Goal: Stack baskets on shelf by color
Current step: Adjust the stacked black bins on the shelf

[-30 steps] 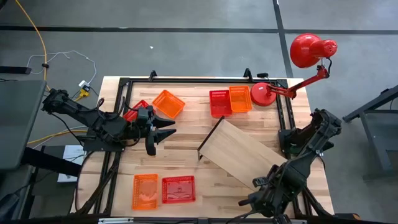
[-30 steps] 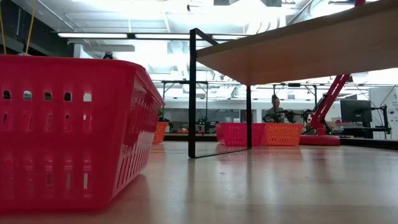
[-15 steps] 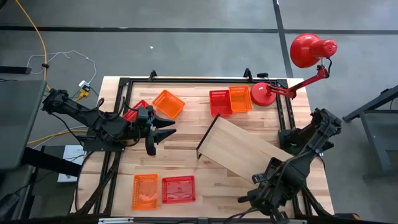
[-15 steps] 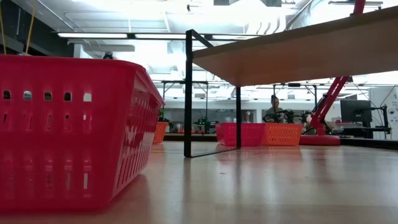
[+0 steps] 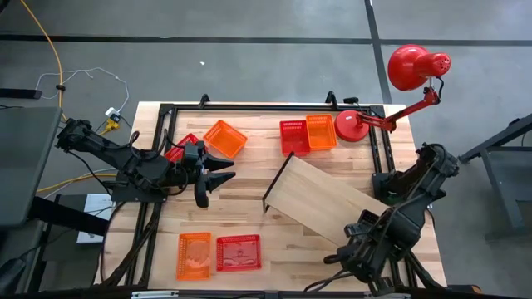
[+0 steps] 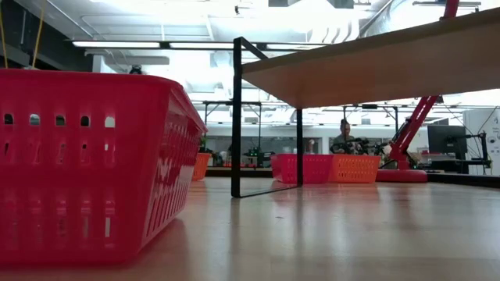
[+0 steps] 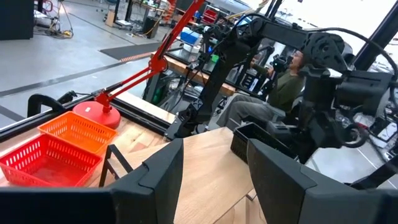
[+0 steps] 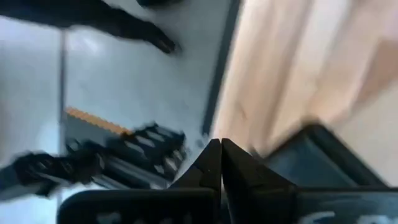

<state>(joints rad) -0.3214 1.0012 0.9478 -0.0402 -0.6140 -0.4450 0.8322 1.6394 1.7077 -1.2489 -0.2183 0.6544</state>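
High view: a wooden table (image 5: 249,224) seen from straight above, with one dark arm at each side.
Shelf: the pale shelf (image 5: 320,203) lies slantwise across the middle-right of the table, its black bracket (image 5: 268,195) at the end toward the centre. In the low view that bracket stands on the table and the board (image 6: 375,62) runs level away from it.
Right gripper: the right gripper (image 5: 353,247) sits at the right-hand end of the shelf near the table's front edge. Its wrist view shows the two fingers (image 8: 211,168) pressed together with almost no gap; whether they pinch the board, I cannot tell.
Left gripper: the left gripper (image 5: 212,178) waits over the left half of the table, fingers partly open with nothing between them.
Baskets: a red basket (image 5: 293,137) and an orange basket (image 5: 321,131) touch side by side at the back, beside the lamp base (image 5: 349,126). Another orange basket (image 5: 224,139) sits back-left, with a red one (image 5: 184,146) partly hidden under the left arm. An orange basket (image 5: 194,254) and a red basket (image 5: 238,252) lie at the front. None is on the shelf.
Risk: the shelf stands by itself, but a push could make it pivot. A swing of the bracket end could also knock the back pair of baskets or the lamp.
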